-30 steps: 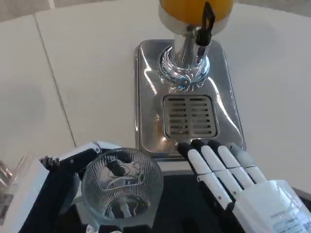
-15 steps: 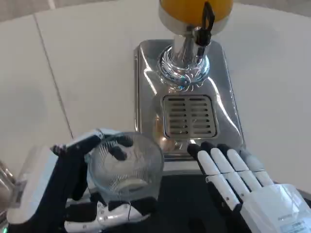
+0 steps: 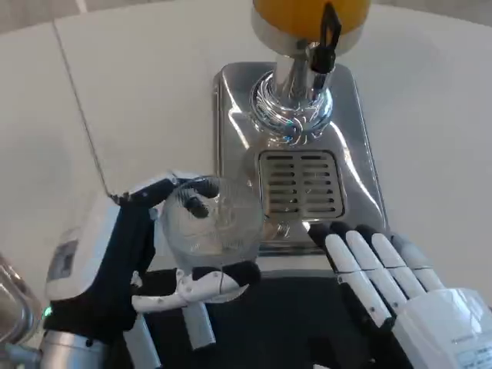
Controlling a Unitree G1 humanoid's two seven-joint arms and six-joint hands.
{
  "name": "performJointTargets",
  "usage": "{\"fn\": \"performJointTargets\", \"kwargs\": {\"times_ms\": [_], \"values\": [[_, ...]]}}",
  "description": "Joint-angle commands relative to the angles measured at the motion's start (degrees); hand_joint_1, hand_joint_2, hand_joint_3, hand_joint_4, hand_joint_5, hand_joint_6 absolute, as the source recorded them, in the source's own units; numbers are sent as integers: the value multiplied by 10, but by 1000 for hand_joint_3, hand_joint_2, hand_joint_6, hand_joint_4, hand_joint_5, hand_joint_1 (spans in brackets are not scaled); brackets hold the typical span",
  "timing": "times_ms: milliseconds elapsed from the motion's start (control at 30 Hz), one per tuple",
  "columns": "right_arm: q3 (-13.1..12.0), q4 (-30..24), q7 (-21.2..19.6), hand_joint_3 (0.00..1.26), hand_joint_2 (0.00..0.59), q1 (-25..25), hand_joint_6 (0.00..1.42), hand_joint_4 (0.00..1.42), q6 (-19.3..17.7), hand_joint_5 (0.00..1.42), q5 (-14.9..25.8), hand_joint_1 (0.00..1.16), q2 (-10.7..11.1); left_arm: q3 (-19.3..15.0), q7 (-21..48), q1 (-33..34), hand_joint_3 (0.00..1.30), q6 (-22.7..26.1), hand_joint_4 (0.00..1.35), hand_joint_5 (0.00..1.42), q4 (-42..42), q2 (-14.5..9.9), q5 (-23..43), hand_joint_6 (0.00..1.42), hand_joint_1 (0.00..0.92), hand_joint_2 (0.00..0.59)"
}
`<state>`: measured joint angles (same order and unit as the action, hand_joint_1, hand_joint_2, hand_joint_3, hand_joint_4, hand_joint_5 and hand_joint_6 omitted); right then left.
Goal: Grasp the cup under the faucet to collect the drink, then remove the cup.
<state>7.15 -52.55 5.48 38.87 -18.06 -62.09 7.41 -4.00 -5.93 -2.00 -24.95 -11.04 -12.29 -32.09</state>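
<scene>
Head view: left robot hand grips the cup upright; right robot hand lies flat, holding nothing.

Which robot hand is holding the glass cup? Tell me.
The left robot hand: its fingers wrap the clear ribbed glass cup, lifted just left of the drip tray. The right robot hand holds nothing, fingers stretched flat.

The ribbed cup is clear glass. The drink dispenser is mirror-bright chrome with a slotted drip grate, an orange tank and a black faucet lever. The counter is white.
</scene>
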Motion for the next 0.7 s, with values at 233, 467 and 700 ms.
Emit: {"fn": "performJointTargets", "kwargs": {"times_ms": [233,467,700], "values": [[-6,-14,18,0,586,7,1,0,5,0,6,196,4,56,-64,95,1251,27,1311,1424,65,23,-39,1424,491,45],[-3,-15,28,0,586,1,1,0,9,0,5,195,-1,87,-89,141,1248,39,1311,1424,113,24,-57,1424,491,45],[6,-7,27,0,586,-4,1,0,13,0,-1,200,-6,123,-122,180,1231,43,1309,1424,146,21,-88,1424,491,45]]}}
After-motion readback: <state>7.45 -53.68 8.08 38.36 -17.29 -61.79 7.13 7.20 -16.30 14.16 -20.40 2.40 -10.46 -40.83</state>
